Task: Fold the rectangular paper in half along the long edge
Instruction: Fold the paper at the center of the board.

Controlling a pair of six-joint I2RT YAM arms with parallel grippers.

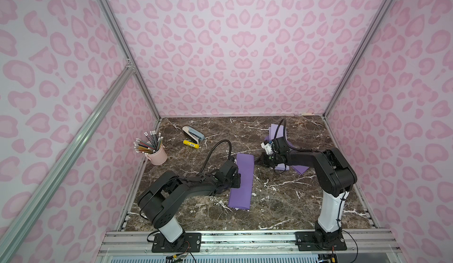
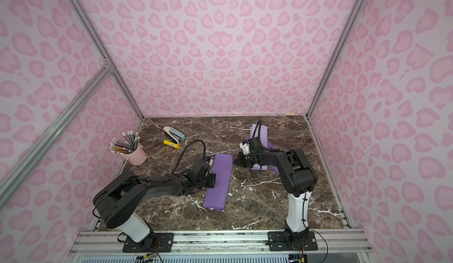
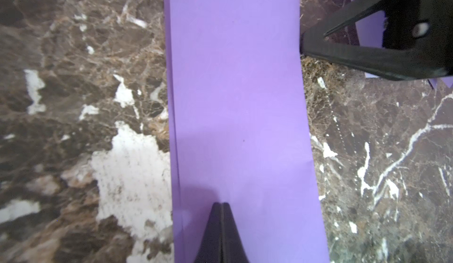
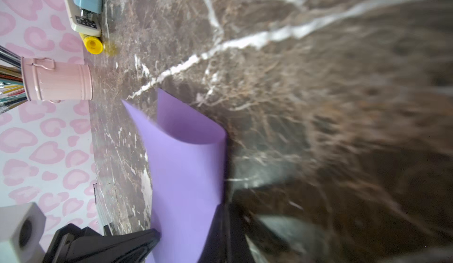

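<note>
I see the folded purple paper lying flat on the worktop. My left jaws, clenched empty, rest on its left side. My right jaws, also clenched empty, touch its right edge near the far end. Beyond it lie more purple sheets.

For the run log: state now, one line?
paper: folded over | left gripper: shut, tip on it | right gripper: shut, at its folded edge
</note>
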